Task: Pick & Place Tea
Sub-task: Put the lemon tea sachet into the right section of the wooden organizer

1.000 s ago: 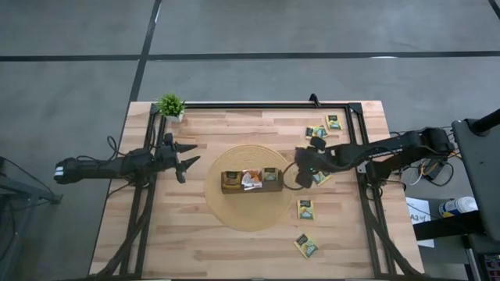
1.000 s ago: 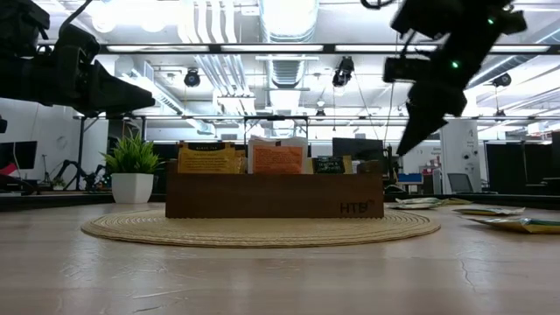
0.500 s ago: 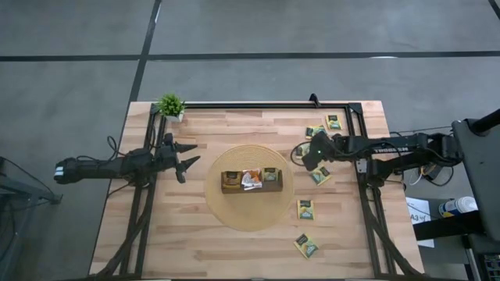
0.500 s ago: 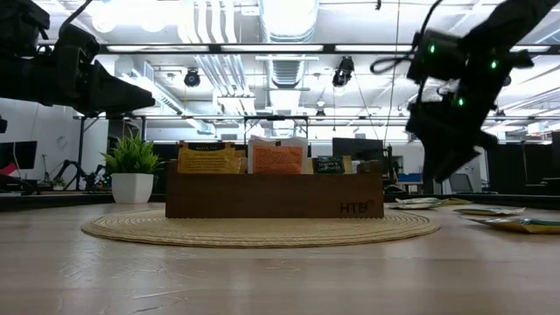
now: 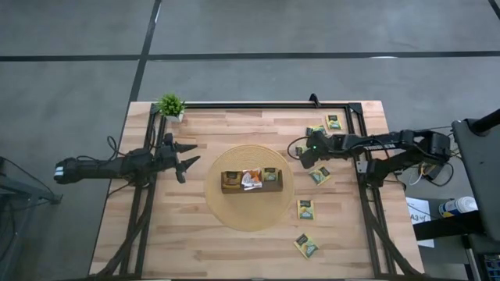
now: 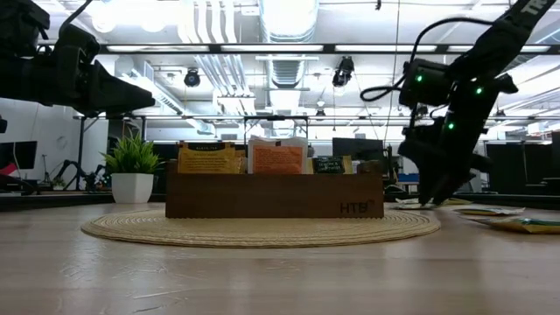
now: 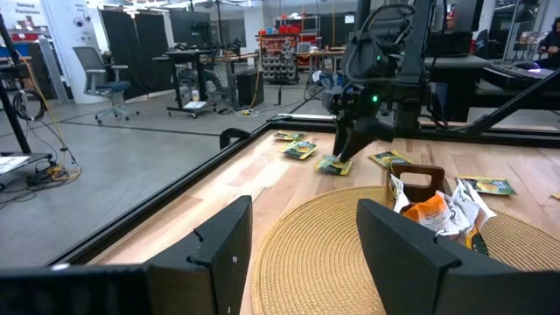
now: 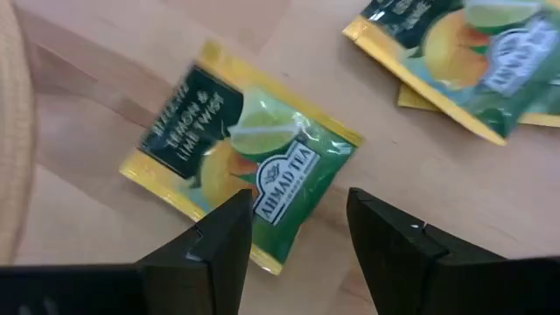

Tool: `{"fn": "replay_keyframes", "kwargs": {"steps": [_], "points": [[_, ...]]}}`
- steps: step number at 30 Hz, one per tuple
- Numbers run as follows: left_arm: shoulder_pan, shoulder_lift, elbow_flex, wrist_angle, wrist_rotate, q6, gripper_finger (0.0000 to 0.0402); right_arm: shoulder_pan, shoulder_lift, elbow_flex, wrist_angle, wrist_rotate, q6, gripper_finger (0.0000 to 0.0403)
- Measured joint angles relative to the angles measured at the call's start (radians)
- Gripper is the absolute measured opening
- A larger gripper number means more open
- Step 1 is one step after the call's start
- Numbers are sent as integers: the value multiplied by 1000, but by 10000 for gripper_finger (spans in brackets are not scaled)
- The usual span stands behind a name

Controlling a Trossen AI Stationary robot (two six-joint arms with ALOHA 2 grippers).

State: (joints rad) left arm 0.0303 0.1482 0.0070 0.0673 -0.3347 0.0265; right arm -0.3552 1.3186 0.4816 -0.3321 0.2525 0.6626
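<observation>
Tea sachet (image 8: 241, 171) (green w/ yellow edge) lies flat on the table (image 5: 195, 250), just right of the mat (image 5: 219, 211). Right gripper (image 8: 293, 232) is low over it, jaws spread, nothing pinched. More sachets nearby; some stand in the tray (image 5: 250, 187). Left gripper (image 5: 187, 158) waits left of the mat, jaws spread.

Bright glare from ceiling lights (image 6: 284, 17) is seen at the top of the low view, where the arms are silhouetted. The tabletop (image 5: 195, 242) is evenly lit from above, with soft shadows.
</observation>
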Motion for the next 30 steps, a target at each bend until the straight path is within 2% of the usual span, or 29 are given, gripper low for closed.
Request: {"fn": "replay_keyframes", "kwargs": {"steps": [5, 8, 11, 16, 30], "points": [[0, 0, 0, 0, 0, 0, 202, -36, 90, 7, 77, -17, -52, 177], [0, 0, 0, 0, 0, 0, 202, -58, 129, 30, 66, -30, -96, 159], [0, 0, 0, 0, 0, 0, 202, -69, 139, 50, 47, -39, -134, 119], [-1, 0, 0, 0, 0, 0, 202, -68, 103, 62, 33, -48, -185, 24], [0, 0, 0, 0, 0, 0, 202, 67, -131, 63, 29, 35, -278, 13]]}}
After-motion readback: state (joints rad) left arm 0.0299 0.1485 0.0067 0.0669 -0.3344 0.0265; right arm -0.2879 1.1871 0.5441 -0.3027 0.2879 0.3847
